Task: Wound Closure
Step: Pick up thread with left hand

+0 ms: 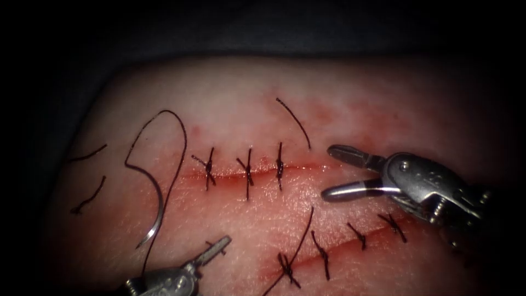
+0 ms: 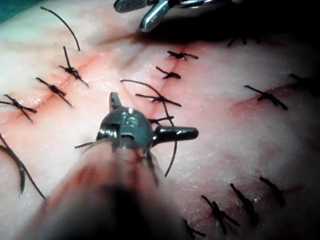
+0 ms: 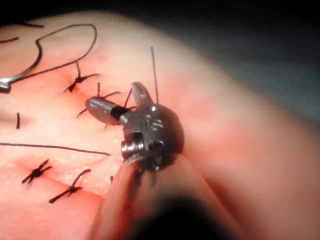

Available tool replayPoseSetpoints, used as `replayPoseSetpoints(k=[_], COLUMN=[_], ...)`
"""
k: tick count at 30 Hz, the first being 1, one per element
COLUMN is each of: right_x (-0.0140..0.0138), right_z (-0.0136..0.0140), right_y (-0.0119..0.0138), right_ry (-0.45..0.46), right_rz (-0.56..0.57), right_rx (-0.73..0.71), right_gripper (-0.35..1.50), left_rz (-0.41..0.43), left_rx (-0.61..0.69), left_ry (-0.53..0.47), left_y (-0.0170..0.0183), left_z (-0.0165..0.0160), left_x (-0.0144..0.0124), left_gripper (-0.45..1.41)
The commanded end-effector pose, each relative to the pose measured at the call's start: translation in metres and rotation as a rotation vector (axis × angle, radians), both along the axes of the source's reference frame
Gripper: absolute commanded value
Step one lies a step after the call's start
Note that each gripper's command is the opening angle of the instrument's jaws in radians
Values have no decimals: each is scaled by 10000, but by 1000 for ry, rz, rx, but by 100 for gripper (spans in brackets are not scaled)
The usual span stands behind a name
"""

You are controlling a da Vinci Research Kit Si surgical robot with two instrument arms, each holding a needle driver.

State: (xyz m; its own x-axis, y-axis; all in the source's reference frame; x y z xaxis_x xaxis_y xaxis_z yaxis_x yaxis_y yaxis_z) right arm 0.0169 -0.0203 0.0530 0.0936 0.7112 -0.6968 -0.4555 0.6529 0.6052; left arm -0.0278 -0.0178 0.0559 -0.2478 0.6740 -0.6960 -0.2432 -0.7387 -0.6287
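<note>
While the needle lies loose on the tissue to the left of the upper cut, curved and trailing its thread in a loop toward the far side, the endoscope view shows the right tool at the right end of that cut with its jaws spread wide and holding nothing. The left tool sits at the near edge, just right of the needle, and whether its jaws are parted cannot be told there. In the left wrist view the left tool has its jaws splayed far apart, empty, above a stitched cut. In the right wrist view the right tool is likewise wide open over the stitches, with the needle lying well apart from it.
</note>
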Motion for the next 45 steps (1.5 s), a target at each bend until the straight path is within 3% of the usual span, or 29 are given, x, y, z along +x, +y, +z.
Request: replayPoseSetpoints(k=[1,6,9,10,13,23,30,32,33,36,38,42,45], right_x=[10,10,11,12,13,14,11,11,11,12,12,12,13], right_z=[2,5,6,7,7,3,3,5,6,7,8,8,9], right_y=[6,4,1,-1,-3,-4,-4,-4,-4,-3,-4,-5,-5], right_ry=[3,2,2,2,2,2,4,4,3,3,3,3,2], right_rz=[0,0,0,0,0,-3,-6,-5,-5,-5,-5,-5,-4], right_rx=[-3,-5,-9,-10,-13,-12,-12,-12,-12,-12,-13,-14,-14], right_gripper=[64,61,59,57,54,42,41,39,39,39,39,32,27], left_rz=[9,-3,-10,-10,1,95,84,31,14,-30,-47,-75,-107], left_rx=[5,43,60,60,63,-24,-19,96,140,262,302,338,336], left_ry=[-1,29,34,33,36,24,29,41,41,47,49,61,91], left_y=[1,-11,-10,-9,-7,19,25,25,25,22,16,4,-8], left_z=[4,20,34,40,54,49,36,32,30,22,17,12,14], left_x=[-10,-28,-32,-32,-33,-24,-20,-22,-22,-25,-28,-36,-42], left_gripper=[120,115,84,59,-45,-45,-45,-45,-35,32,62,96,99])
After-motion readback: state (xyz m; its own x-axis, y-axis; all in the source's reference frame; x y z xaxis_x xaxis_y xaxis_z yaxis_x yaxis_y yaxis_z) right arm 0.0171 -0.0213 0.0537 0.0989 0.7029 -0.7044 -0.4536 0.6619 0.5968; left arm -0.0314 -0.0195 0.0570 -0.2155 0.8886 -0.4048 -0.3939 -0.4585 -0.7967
